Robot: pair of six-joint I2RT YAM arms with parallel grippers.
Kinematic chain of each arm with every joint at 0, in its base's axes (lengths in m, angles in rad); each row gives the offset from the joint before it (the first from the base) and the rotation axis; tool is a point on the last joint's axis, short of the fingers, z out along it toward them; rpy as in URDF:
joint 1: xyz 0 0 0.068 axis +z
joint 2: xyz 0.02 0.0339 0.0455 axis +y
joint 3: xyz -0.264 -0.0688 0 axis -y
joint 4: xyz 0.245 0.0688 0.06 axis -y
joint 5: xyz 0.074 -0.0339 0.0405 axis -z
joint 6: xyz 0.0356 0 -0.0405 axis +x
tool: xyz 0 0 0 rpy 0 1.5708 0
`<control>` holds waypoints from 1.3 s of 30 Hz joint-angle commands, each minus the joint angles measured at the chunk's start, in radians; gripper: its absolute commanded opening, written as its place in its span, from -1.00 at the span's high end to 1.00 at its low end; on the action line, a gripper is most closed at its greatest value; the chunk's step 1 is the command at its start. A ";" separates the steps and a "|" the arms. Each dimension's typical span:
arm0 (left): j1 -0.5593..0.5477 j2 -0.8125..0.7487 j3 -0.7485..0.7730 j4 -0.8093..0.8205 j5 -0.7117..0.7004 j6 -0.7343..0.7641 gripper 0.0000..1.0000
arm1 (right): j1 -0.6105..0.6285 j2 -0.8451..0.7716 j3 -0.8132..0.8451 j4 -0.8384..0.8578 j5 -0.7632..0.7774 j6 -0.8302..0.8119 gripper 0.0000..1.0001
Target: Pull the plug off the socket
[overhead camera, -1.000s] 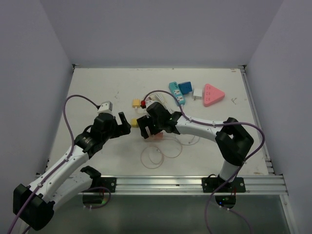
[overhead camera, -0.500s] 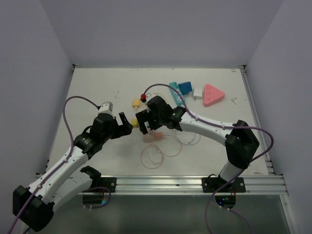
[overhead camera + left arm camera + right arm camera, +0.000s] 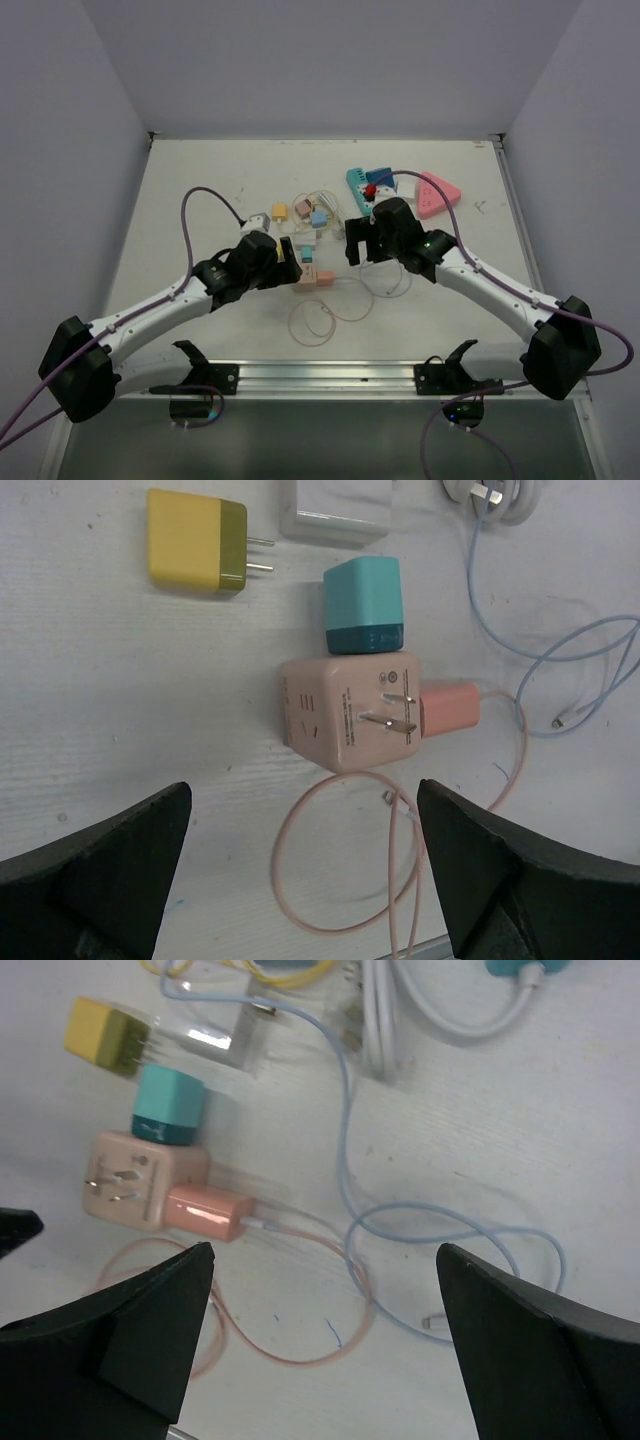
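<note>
Plug (image 3: 450,708): pink, small, seated in the right side of the socket; it lies in the middle of the table, toward the near side, with nothing gripping it.
Table (image 3: 200,180): white, with some scuff marks; all the chargers and cables lie on it.
Left gripper (image 3: 292,262): fingers spread wide, holds nothing; it is just left of the socket.
Right gripper (image 3: 357,247): fingers also spread wide, holds nothing; it is to the far right of the plug and does not touch it.
Pink power strip (image 3: 440,195): triangle form, at the far right, partly behind the right arm.
Pink cable (image 3: 273,865): goes out from the plug and makes loose loops on the near side.
Blue cable (image 3: 345,1110): thin, curls to the right of the plug.
Socket (image 3: 345,712): pink cube adapter, lying with two metal prongs on its upper face; this face has small grey print, too small to read.
Teal charger (image 3: 363,605): touches the far side of the socket.
Yellow charger (image 3: 195,552): two prongs pointing right, far left of the socket, apart from it.
</note>
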 commanded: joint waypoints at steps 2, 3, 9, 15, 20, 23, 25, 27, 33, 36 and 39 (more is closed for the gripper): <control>-0.037 0.089 0.103 0.039 -0.110 -0.100 -0.96 | -0.030 -0.089 -0.087 0.004 0.011 0.018 -0.92; -0.047 0.107 0.115 0.040 -0.122 -0.104 -0.96 | -0.030 -0.098 -0.112 0.009 0.005 0.018 -0.92; -0.088 0.275 0.230 0.020 -0.176 -0.111 -0.91 | -0.034 -0.152 -0.195 0.046 -0.001 0.032 -0.92; -0.113 0.431 0.336 -0.047 -0.212 -0.118 -0.86 | -0.042 -0.170 -0.224 0.054 -0.009 0.021 -0.91; -0.123 0.516 0.402 -0.105 -0.243 -0.117 -0.79 | -0.045 -0.178 -0.254 0.078 -0.036 0.023 -0.91; -0.128 0.543 0.410 -0.124 -0.248 -0.117 -0.72 | -0.045 -0.181 -0.271 0.093 -0.056 0.023 -0.91; -0.129 0.562 0.414 -0.139 -0.254 -0.123 -0.70 | -0.045 -0.182 -0.281 0.106 -0.064 0.023 -0.91; -0.129 0.572 0.415 -0.142 -0.257 -0.126 -0.65 | -0.045 -0.184 -0.290 0.112 -0.073 0.023 -0.91; -0.131 0.614 0.430 -0.162 -0.272 -0.130 -0.44 | -0.047 -0.187 -0.304 0.126 -0.101 0.012 -0.91; -0.131 0.603 0.433 -0.170 -0.272 -0.131 -0.14 | -0.044 -0.193 -0.311 0.139 -0.119 -0.009 -0.90; -0.129 0.582 0.431 -0.170 -0.274 -0.121 0.20 | -0.045 -0.195 -0.313 0.164 -0.197 -0.061 -0.87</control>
